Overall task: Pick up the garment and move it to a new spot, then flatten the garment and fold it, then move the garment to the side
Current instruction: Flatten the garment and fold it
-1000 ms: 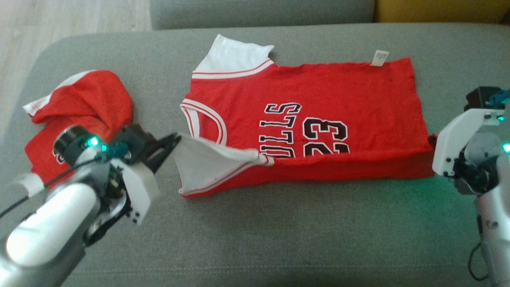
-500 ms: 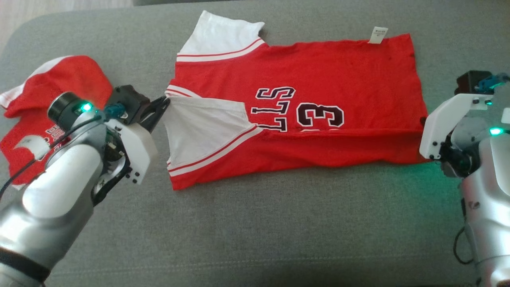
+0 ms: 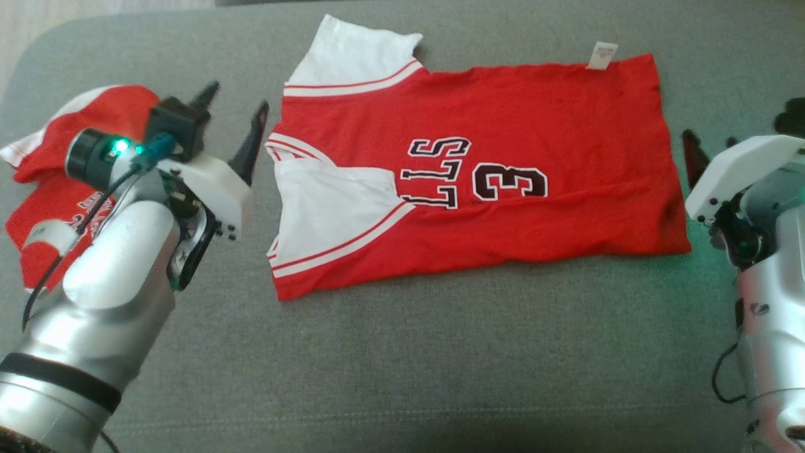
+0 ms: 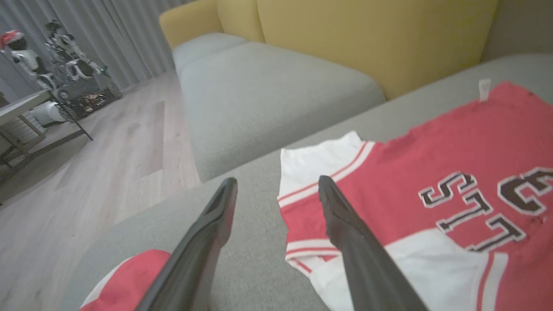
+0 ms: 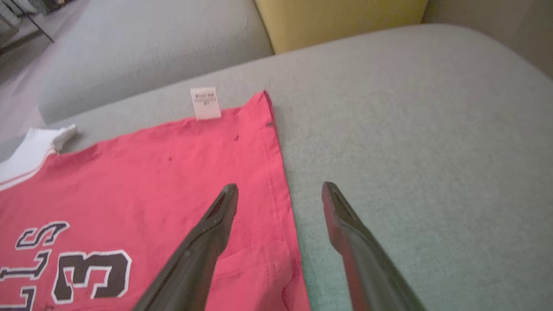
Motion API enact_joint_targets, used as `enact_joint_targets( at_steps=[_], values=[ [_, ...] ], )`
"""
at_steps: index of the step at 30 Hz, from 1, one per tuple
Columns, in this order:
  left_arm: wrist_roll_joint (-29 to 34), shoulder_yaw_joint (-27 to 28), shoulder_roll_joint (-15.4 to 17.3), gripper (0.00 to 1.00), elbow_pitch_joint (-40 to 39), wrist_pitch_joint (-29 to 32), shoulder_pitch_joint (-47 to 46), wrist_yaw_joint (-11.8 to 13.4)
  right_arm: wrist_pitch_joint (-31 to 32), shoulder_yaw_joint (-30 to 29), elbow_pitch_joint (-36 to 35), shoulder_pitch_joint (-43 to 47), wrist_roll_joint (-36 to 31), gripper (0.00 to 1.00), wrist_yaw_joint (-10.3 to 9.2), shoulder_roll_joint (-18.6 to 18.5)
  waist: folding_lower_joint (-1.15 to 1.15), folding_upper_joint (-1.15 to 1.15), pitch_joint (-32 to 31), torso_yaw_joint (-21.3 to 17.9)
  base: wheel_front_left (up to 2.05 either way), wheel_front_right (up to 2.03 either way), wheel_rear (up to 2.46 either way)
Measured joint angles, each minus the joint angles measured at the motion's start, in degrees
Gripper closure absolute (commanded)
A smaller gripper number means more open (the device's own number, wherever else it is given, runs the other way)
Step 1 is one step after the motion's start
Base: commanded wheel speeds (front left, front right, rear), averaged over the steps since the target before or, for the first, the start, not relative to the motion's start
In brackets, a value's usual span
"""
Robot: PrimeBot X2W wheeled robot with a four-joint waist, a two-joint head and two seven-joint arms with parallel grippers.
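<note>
The garment (image 3: pixel 503 163), a red jersey with white sleeves and dark lettering, lies flat on the grey cushion (image 3: pixel 440 365), its near half folded up over the lettering. My left gripper (image 3: pixel 236 99) hovers open just beyond the collar end, nothing between its fingers. In the left wrist view the left gripper (image 4: pixel 278 180) points past the white sleeve of the garment (image 4: pixel 432 151). My right gripper (image 3: pixel 709 139) stands open beside the hem end. In the right wrist view the right gripper (image 5: pixel 280 186) straddles the hem edge of the garment (image 5: pixel 151 181) from above.
A second red and white garment (image 3: pixel 38 189) lies bunched at the cushion's left end, partly behind my left arm. Beyond the cushion are another grey seat (image 4: pixel 268 86), a yellow sofa back (image 4: pixel 367 39) and wooden floor (image 4: pixel 108 172). A small table (image 4: pixel 26 103) stands far off.
Both grippers have opened and let go of the garment's ends, then drawn slightly away. The folded-over near half now rests flat on the jersey.
</note>
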Motion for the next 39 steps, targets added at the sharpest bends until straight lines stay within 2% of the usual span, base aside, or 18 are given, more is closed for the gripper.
enact_joint_targets(
  at_steps=[2,3,8,12,16,20,25,29,33,39],
  values=[
    [-0.8,1.6,-0.8,0.0,-0.2,-2.0,0.1,1.8,-3.6,0.1,-0.2,0.3,0.8,0.0,0.0,-0.1,0.0,0.0,-0.8,0.3,0.0,0.0,0.0],
    [-0.8,2.7,-1.3,0.0,-2.0,-3.4,1.2,3.4,-7.4,0.8,-1.1,1.1,2.5,0.0,0.0,-0.1,0.0,0.0,-1.7,0.6,0.0,0.0,0.0],
    [-1.7,8.9,-3.0,0.0,-10.2,-3.9,8.2,8.9,-17.2,3.4,-5.6,6.8,6.9,0.0,0.0,-1.1,0.0,0.0,-4.2,1.6,0.0,0.0,0.0],
    [-1.7,14.5,-4.5,0.0,-19.0,-3.9,15.8,11.4,-23.6,6.5,-10.7,12.7,7.3,0.0,0.0,-2.1,0.0,0.0,-6.1,2.1,0.0,0.0,0.0],
    [-1.1,17.2,-6.4,0.0,-24.3,-3.9,23.8,11.8,-27.6,7.2,-15.7,17.7,7.5,0.0,0.0,-1.8,0.0,0.0,-7.4,2.4,0.0,0.0,0.0],
    [0.5,19.5,-8.8,0.0,-26.2,-3.9,31.0,11.7,-30.5,7.1,-20.2,22.7,6.9,0.0,0.0,-0.3,-0.01,0.0,-8.5,2.2,0.0,0.0,0.0],
    [1.7,20.4,-11.6,0.0,-25.5,-3.9,36.4,9.4,-32.2,6.9,-23.4,27.4,5.2,0.0,0.0,1.0,-0.01,0.0,-8.9,1.5,0.0,0.0,0.0],
    [3.6,21.8,-14.3,0.0,-22.4,-3.9,38.8,7.7,-32.4,5.9,-25.2,30.3,4.6,0.0,0.0,2.0,-0.01,0.0,-8.8,0.4,0.0,0.0,0.0],
    [4.8,23.8,-15.1,0.0,-17.8,-3.9,38.7,6.7,-32.8,5.4,-26.7,30.9,4.2,0.0,0.0,3.2,-0.01,0.0,-8.6,-0.9,0.0,0.0,0.0],
    [7.0,25.3,-15.7,0.0,-7.7,-3.9,36.7,7.8,-32.2,6.1,-28.3,30.9,3.7,0.0,0.0,3.7,-0.01,0.0,-8.2,-3.2,0.0,0.0,0.0]
  ],
)
